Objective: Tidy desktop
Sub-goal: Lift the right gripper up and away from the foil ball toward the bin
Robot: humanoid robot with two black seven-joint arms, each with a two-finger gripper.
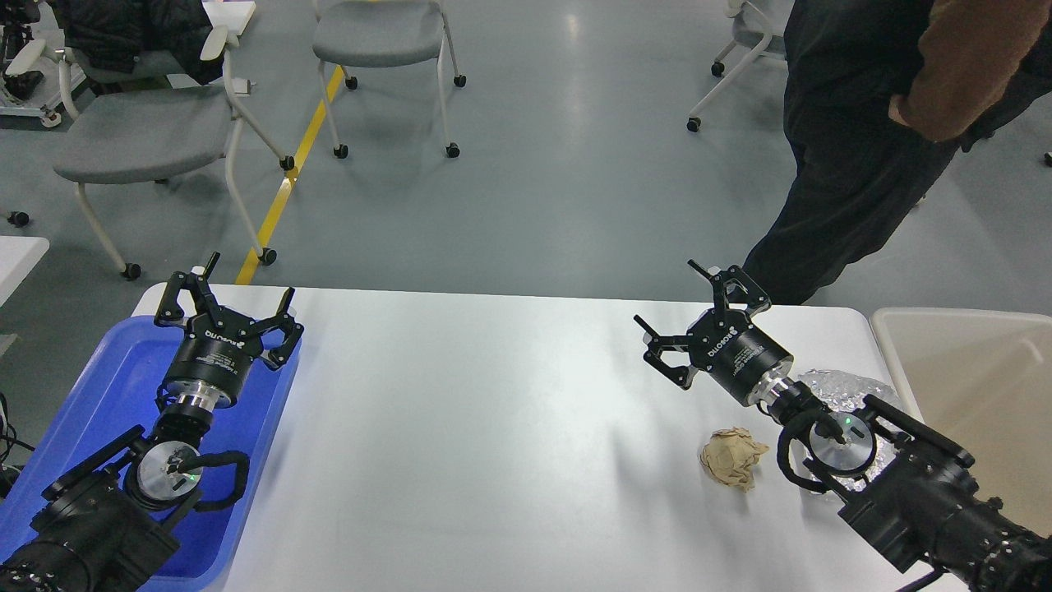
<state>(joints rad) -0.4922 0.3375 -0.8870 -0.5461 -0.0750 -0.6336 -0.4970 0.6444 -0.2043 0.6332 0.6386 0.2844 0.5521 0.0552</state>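
White desktop [493,427], smooth, rounded corners (mostly bare), level

Both grippers spread empty: left gripper [246,289] over blue tray [99,386], right gripper [667,300] above desktop [460,427]; crumpled paper ball [731,459] beside right arm.

Bright overhead light, sharp focus, floor [575,123] glare, soft shadows

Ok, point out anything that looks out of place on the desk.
Two pieces of litter lie on the white rectangular desktop near its right end: a crumpled brown paper ball and crumpled silver foil, partly hidden behind the right arm.
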